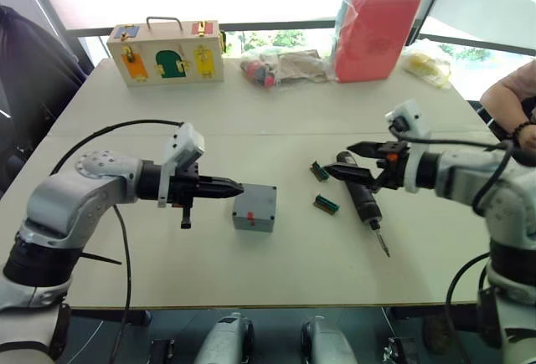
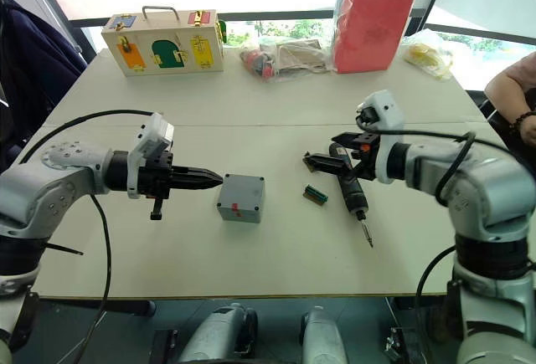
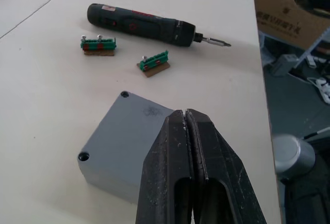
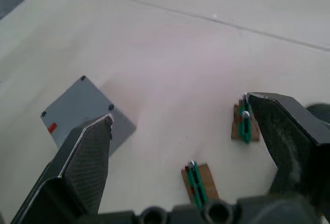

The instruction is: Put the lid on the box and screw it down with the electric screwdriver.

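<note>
Grey box (image 1: 255,207), lid on, red mark; L tool (image 3: 185,118) closed, R tool (image 4: 180,131) open.

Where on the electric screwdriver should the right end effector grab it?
Probably mid-body, from above. The electric screwdriver lies flat on the table, bit toward the robot, with the open right end effector over its rear end. Keep clear of the thin bit.

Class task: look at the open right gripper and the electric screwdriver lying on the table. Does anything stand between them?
Nothing visible does. The right gripper hangs open just over the butt end of the electric screwdriver. The two small green blocks lie beside the tool, toward the box, not across that path.
</note>
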You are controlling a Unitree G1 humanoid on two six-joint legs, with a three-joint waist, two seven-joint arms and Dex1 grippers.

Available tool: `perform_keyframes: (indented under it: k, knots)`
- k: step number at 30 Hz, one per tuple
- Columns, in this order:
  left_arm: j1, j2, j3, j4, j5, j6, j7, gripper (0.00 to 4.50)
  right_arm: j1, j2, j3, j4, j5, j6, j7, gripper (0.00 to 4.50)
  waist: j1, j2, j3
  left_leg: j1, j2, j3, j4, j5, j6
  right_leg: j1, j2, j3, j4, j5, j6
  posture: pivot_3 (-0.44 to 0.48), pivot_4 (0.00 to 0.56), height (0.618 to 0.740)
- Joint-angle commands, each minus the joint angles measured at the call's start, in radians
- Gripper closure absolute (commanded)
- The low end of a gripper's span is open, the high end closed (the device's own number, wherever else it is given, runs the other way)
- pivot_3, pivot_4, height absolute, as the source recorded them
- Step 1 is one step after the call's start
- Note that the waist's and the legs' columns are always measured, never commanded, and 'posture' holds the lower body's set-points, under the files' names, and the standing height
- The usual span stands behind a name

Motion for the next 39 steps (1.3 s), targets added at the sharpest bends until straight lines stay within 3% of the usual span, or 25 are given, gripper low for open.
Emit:
perform_keyframes:
  k: [1,8,13,22,31,34,39]
  knots:
    - [-0.028,-0.014,-0.046,-0.018,0.036,-0.070,-0.055,4.50,-0.100,-0.142,0.105,0.108,-0.033,0.135,0.004,0.05,0.001,0.000,0.000,-0.002,0.000,0.000,0.000,0.000,0.000,-0.001,-0.001,-0.001,-0.001,0.000,0.000,0.000,0.150,0.740]
    - [-0.016,-0.075,-0.100,-0.006,0.097,-0.134,-0.049,4.50,-0.233,-0.239,0.330,0.337,0.016,0.211,0.042,0.05,-0.007,0.001,0.001,-0.003,0.000,0.001,0.000,-0.001,0.002,0.000,-0.001,-0.001,-0.006,0.001,-0.002,0.000,0.150,0.740]
    - [-0.001,-0.073,-0.084,-0.015,0.109,-0.143,-0.039,4.50,-0.350,-0.182,0.476,0.493,0.021,0.211,0.046,0.05,-0.021,0.003,0.003,-0.004,0.000,0.001,0.000,-0.001,0.002,-0.001,-0.001,-0.001,-0.005,0.003,0.002,0.000,0.150,0.740]
    - [0.037,-0.073,-0.043,-0.038,0.094,-0.113,0.008,4.50,-0.411,-0.072,0.572,0.631,-0.056,0.208,0.045,0.05,-0.022,0.004,0.004,-0.004,0.000,0.001,0.001,-0.001,0.002,-0.002,0.002,-0.001,-0.004,0.003,0.002,0.000,0.150,0.740]
    - [0.125,-0.103,0.007,-0.132,0.049,-0.054,0.120,4.50,-0.426,-0.067,0.833,0.688,-0.173,0.103,0.198,0.05,-0.024,0.003,0.004,-0.004,0.000,0.001,0.001,-0.001,0.002,-0.002,0.003,-0.002,-0.002,0.003,0.003,0.000,0.150,0.740]
    - [0.148,-0.114,0.017,-0.154,0.037,-0.040,0.153,4.50,-0.416,-0.069,0.914,0.681,-0.218,0.053,0.260,0.72,-0.023,0.003,0.004,-0.003,0.000,0.001,0.002,0.000,0.001,-0.002,0.003,-0.002,-0.001,0.003,0.003,0.000,0.150,0.740]
    - [0.182,-0.116,0.029,-0.181,0.029,-0.032,0.182,4.50,-0.342,-0.153,0.972,0.582,-0.276,-0.012,0.350,2.29,-0.019,0.002,0.003,-0.003,0.000,0.001,0.002,0.000,0.001,-0.001,0.003,-0.002,-0.001,0.003,0.003,0.000,0.150,0.740]
